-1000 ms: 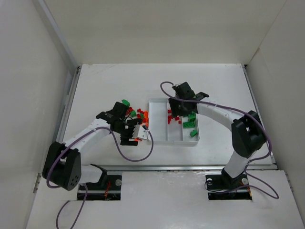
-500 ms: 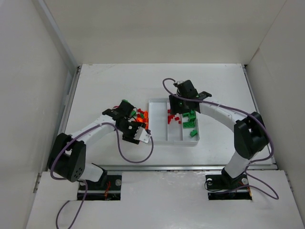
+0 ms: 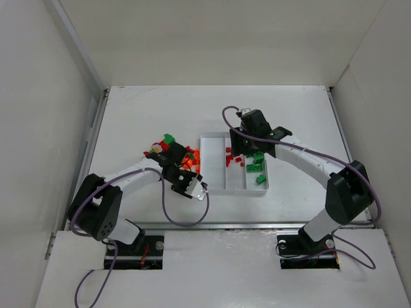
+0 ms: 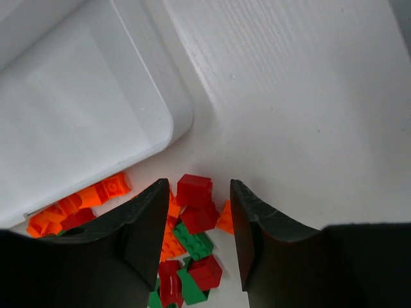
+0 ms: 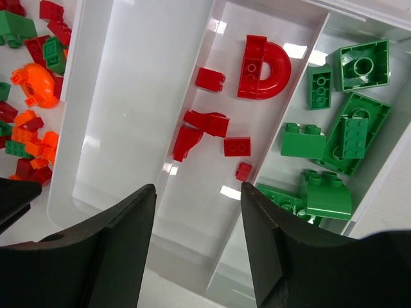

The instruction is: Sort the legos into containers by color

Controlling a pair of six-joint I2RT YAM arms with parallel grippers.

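**Left gripper** [image 4: 199, 185]: nearest item, down on the table [image 3: 148, 115] just off the tray's left wall. Its jaws have drawn in from a wide spread over the last second. They now straddle one red brick [image 4: 194, 190], with a sliver of white still showing on the brick's right side. Not yet clamped, by the look of it. A second red piece lies under the brick and may come up with it.

**Loose legos** [image 3: 183, 155]: a mixed heap of red, green and orange, beside the tray's left long wall and well short of the table's left edge. Orange pieces [image 4: 106, 189] lie against the tray's left wall.

**Tray** [image 3: 212, 167]: mid-table, right of centre, its three compartments running near to far.
- Left compartment [image 5: 122, 109]: bare.
- Middle compartment: red legos [image 5: 263, 67] only.
- Right compartment: green legos [image 5: 350, 135] only.

**Right gripper** [image 5: 198, 189]: farthest item, hanging over the tray's far end. Its fingers are spread and hold nothing. It has drifted only slightly, with the gap unchanged.

**Status, judged:** a red pick is under way, and that brick likely belongs in the middle compartment. No orange is sorted yet, and much of the heap remains.
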